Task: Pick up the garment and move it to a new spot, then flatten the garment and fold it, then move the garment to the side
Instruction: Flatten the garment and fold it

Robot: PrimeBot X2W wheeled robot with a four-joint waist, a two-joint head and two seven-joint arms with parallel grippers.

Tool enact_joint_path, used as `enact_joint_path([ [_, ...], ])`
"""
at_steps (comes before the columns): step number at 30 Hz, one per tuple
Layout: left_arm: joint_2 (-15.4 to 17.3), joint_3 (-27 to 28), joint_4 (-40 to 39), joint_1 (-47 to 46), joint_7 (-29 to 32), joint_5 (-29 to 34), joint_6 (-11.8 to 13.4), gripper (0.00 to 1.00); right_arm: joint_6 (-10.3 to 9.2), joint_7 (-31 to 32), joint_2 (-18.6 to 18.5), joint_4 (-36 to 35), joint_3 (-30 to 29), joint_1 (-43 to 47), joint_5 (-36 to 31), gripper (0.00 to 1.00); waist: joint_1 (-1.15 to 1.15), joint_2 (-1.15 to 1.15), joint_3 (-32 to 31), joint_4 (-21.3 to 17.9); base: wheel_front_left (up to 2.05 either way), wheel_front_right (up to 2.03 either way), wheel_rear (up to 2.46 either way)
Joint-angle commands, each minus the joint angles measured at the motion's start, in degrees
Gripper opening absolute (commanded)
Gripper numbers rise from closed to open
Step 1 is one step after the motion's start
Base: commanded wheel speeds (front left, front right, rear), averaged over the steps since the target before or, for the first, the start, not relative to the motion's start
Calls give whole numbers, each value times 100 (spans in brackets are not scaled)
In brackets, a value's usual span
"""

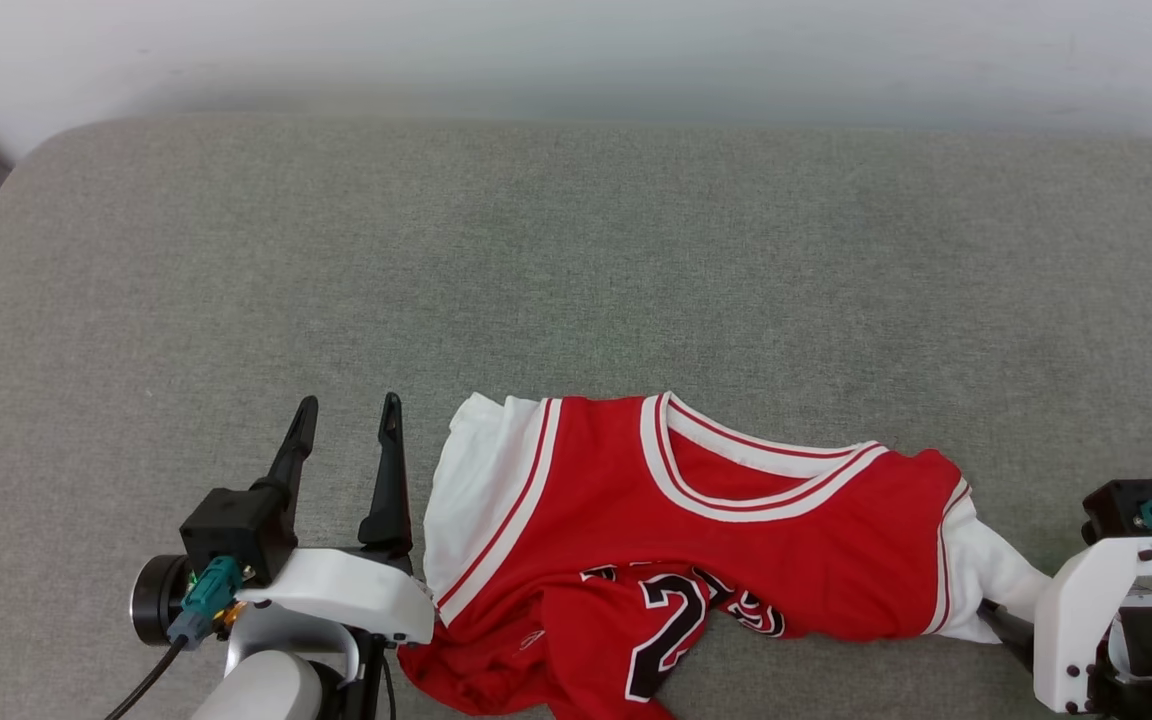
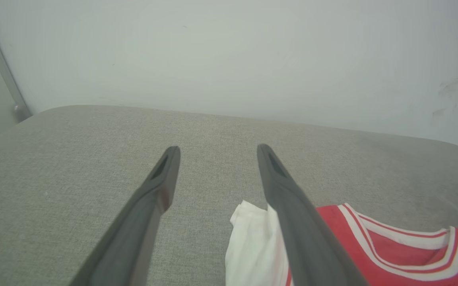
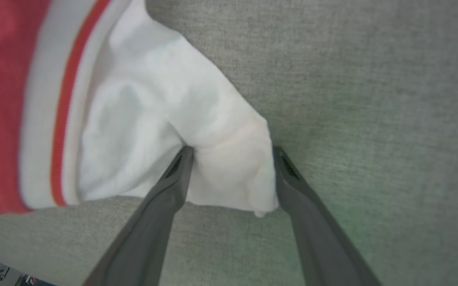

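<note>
Stretching sideways along the near edge of the wide grey woven-fabric cushion (image 1: 576,250), the red jersey shirt (image 1: 836,560) with white sleeves, striped collar and black number is found rumpled. Its long axis runs sleeve to sleeve from the robot's left to its right, and the lower hem is bunched toward the robot.

And here is the relation that matters: the right gripper (image 3: 233,153) is set right at the right-hand white sleeve (image 3: 213,119), whose end is straddled by the two dark fingers (image 3: 165,190), one on each side of the cloth. The jaws are spread wide, with nothing pinched yet.

On the other side, the left gripper (image 1: 348,405) is held just beside the other white sleeve (image 1: 466,480), apart from it. Its fingers are aimed up the cushion toward the pale wall (image 1: 576,50), so the cloth lies off to its right rather than between the jaws. Those are spread wide too, and nothing is held.

The right arm is judged the nearer. A closing of its jaws looks to be all that a first grasp requires, whereas a sideways shift toward the shirt would be needed on the left.
</note>
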Motion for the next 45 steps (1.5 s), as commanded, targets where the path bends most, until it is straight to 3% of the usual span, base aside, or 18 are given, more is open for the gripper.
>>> enact_joint_path([
  [1, -4, 11, 38, -20, 33, -39, -19, 100, -5, 249, 229, 474, 295, 279, 81, 15, 1, 0, 15, 17, 0, 0, 0],
  [2, 6, 12, 61, -14, 59, -57, -36, 100, -4, 293, 255, 503, 339, 286, 150, 0, 1, 0, 8, 13, 0, 0, 0],
  [10, 330, -33, 168, -66, 809, -397, -262, 100, -6, -311, -115, -92, 229, -81, -9, 0, 1, 0, -228, -233, 0, 0, 0],
  [16, 793, -257, 286, -499, 2310, -857, -732, 100, -6, -522, -187, -723, -23, -161, -240, 0, 1, 0, -290, -528, 0, 0, 0],
  [22, 1026, -386, 599, -1006, 3818, -1430, -943, 100, -6, -296, -50, -1425, -256, -25, -410, 0, 1, 0, -70, -876, 0, 0, 0],
  [31, 1107, -587, 1532, -1584, 4902, -1626, -1070, 100, -6, -198, 224, -1860, -174, 19, -372, 0, 1, 0, 374, -1290, 0, 0, 0],
  [35, 935, -799, 2004, -1614, 5207, -1721, -1219, 100, -6, -242, 267, -1806, -98, -8, -347, 0, 1, 0, 461, -1360, 0, 0, 0],
  [36, 867, -860, 2107, -1588, 5268, -1736, -1255, 73, -6, -245, 278, -1785, -81, -19, -331, 0, 1, 0, 465, -1370, 0, 0, 0],
  [38, 732, -942, 2237, -1548, 5302, -1797, -1351, 0, -6, -257, 270, -1748, -55, -41, -332, 0, 1, 0, 447, -1385, 0, 0, 0],
  [45, 749, -788, 2142, -1704, 4582, -1500, -1277, 0, -6, -361, 140, -1505, 37, -230, -290, 0, 1, 0, 154, -1294, 0, 0, 0],
])
